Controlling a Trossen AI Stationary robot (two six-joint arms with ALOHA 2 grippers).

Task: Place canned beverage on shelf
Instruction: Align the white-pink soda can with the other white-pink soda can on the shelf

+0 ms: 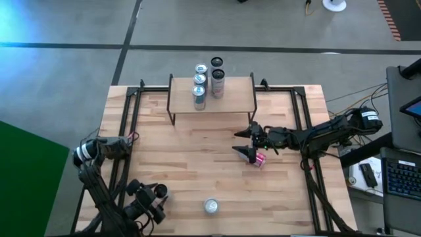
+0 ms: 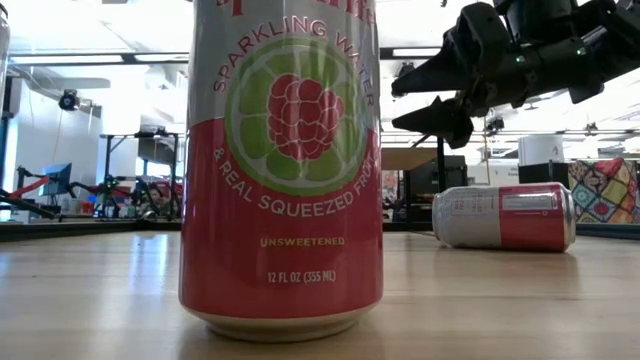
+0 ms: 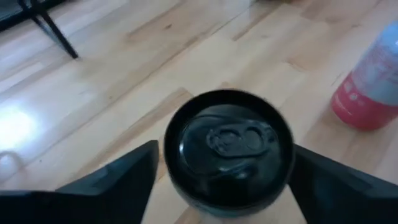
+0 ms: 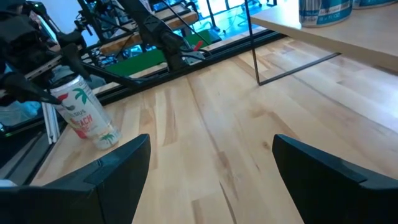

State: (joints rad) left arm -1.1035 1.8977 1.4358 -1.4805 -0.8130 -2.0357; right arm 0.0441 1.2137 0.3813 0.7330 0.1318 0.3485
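Note:
The shelf [image 1: 227,99] stands at the table's far middle with several cans [image 1: 200,80] on it. A black-topped can [image 3: 229,146] stands upright at the table's near left. My left gripper [image 3: 224,162] is open, with one finger on either side of this can. A pink and silver can [image 2: 503,216] lies on its side right of the middle and also shows in the high view [image 1: 259,160]. My right gripper [image 2: 430,95] is open and empty, above this can and clear of it. My left gripper comes at the black-topped can from above, slanting, one finger on each side of its body. A strip of table shows between one finger [image 3: 134,171] and the can. Whether the other finger [image 3: 323,177] touches the can, I cannot tell.
Another can [image 1: 210,207] stands upright near the table's front edge and fills the low view [image 2: 282,170]. Black rails [image 1: 125,131] run along the table's left and right sides. Bare tabletop lies between the shelf and the near cans.

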